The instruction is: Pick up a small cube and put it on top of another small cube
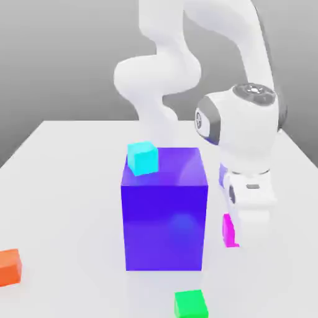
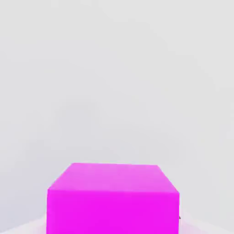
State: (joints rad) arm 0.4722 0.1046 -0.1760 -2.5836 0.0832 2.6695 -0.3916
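The small cube [image 1: 229, 231] is glossy magenta-pink and sits low over the white table, just off the big blue-purple block's side on the exterior view's right. My gripper [image 1: 238, 227] hangs straight down over it from the white hand [image 1: 249, 194], which covers most of the cube. In the hand view the small cube [image 2: 112, 199] looms very close, with bare white table beyond it. My gripper is shut on this cube.
The big blue-purple block [image 1: 164, 214] stands mid-table with a cyan cube [image 1: 143, 158] on its top at the left edge. A green cube [image 1: 190, 304] lies in front of the block. An orange cube [image 1: 9, 267] sits at the exterior view's left edge.
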